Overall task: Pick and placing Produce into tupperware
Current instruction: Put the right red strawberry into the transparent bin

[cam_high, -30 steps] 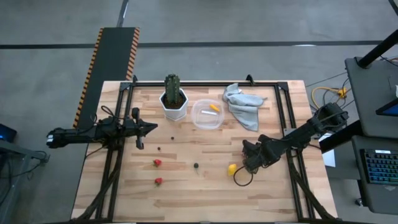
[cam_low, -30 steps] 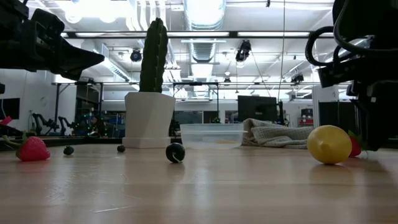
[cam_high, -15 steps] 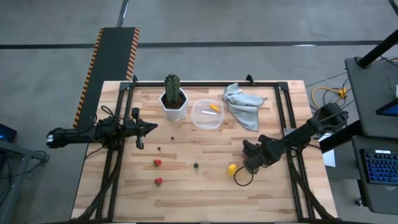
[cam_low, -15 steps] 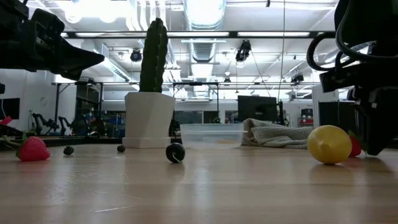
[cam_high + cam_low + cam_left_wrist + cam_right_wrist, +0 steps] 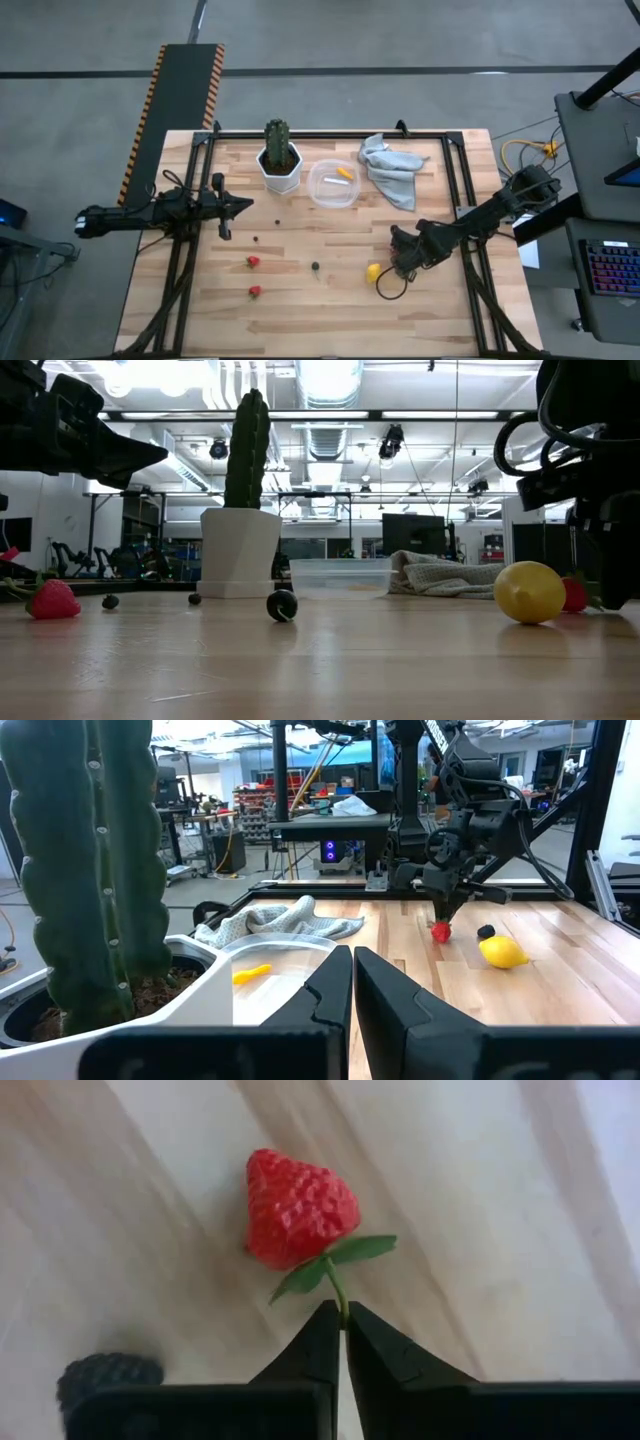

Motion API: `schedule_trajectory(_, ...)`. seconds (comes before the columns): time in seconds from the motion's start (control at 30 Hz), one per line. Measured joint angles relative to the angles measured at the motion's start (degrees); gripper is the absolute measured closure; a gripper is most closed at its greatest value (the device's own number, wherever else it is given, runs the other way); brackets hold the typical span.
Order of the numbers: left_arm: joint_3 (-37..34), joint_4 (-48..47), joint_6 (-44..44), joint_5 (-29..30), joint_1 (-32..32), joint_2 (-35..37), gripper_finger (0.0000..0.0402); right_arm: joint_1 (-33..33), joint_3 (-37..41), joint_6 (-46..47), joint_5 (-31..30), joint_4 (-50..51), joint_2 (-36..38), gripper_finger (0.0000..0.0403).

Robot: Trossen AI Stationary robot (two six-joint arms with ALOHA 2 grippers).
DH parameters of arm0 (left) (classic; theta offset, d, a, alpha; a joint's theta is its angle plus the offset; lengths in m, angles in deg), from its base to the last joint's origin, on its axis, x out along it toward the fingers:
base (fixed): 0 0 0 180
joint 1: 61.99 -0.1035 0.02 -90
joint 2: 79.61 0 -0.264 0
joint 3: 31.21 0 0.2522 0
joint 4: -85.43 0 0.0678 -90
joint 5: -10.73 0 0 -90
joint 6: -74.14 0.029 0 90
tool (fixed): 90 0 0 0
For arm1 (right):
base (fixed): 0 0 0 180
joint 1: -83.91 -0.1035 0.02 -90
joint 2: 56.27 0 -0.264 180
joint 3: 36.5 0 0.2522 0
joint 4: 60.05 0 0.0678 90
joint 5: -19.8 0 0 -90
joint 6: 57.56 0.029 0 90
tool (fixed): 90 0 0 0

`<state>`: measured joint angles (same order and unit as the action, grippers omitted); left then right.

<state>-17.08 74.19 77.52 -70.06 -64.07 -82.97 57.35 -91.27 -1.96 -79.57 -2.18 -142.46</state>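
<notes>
- Right gripper [image 5: 342,1320]: fingers pinched together on the thin green stem of a strawberry [image 5: 298,1208]. In the right wrist view the stem disappears between the two fingertips and the red body lies on the wood just beyond them. In the high view the gripper sits at the lower right of the table [image 5: 300,320], just beside the lemon [image 5: 373,271].
- Handling, as a judgement: the toy berry looks very light, so the load is trivial. The stem is thin and probably flexible; the fruit may swing or slip out when raised. A hold across the red body would be surer, though its tapered, dimpled surface could squirt out of narrow tips.
- Close by: a dark round berry [image 5: 108,1373] lies near the strawberry, and the lemon rests on the wood, apart from the fingers.
- Destination: the tupperware [image 5: 334,185] stands at upper centre of the high view, between the cactus pot [image 5: 280,170] and a grey cloth [image 5: 392,168]. A yellow-orange stick [image 5: 343,174] lies inside it.
- Remaining produce: two more strawberries [image 5: 253,262] at lower left, plus small dark berries near table centre.
- Left gripper [image 5: 352,982]: clenched, empty, idle at the left edge of the table in the high view.
</notes>
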Motion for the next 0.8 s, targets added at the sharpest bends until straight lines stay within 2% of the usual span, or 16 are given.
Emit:
schedule_trajectory(0.13,0.0,0.0,0.0,0.0,0.0,0.0,0.0402,-0.7,-0.7,-0.1,0.4,0.0,0.9,0.0372)
schedule_trajectory(0.8,0.0,0.0,0.0,0.0,0.0,0.0,0.0402,-0.6,-1.3,-3.1,-1.2,0.8,4.4,0.0221)
